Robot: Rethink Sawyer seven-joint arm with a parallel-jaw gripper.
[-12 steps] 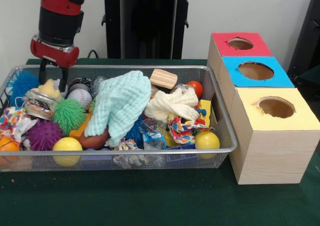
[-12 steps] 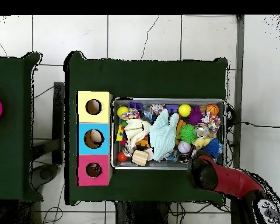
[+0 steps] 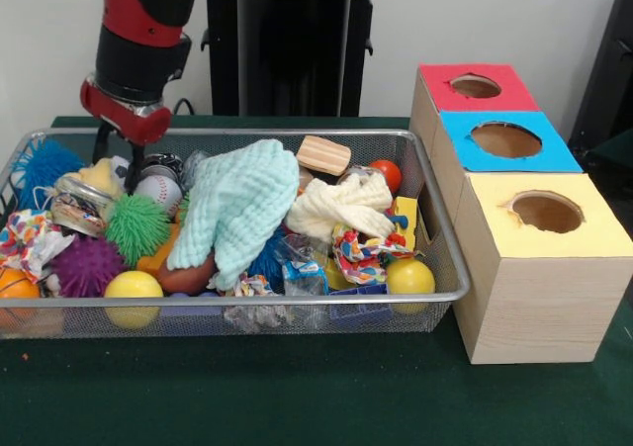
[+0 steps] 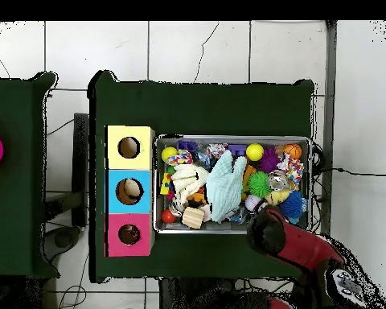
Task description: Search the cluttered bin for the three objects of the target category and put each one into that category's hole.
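Observation:
The wire-mesh bin (image 3: 297,299) is heaped with toys; it also shows in the overhead view (image 4: 232,138). My gripper (image 3: 121,165) reaches down into the bin's far left end, right by a pale yellow plush toy (image 3: 99,176) and a baseball (image 3: 158,191). I cannot tell whether it touches or holds anything. In the overhead view the arm (image 4: 270,229) hides the gripper. The striped orange plush is not visible. The red-surround hole (image 3: 476,86) tops the farthest box, and shows in the overhead view (image 4: 129,234).
A mint knitted cloth (image 3: 242,204) and a cream cloth (image 3: 341,204) cover the bin's middle. Spiky balls, green (image 3: 136,228), purple (image 3: 87,265) and blue (image 3: 45,164), lie at the left. Rope toys (image 3: 361,253), a wooden block (image 3: 323,154), the blue hole (image 3: 506,139) and the yellow hole (image 3: 546,211) are to the right.

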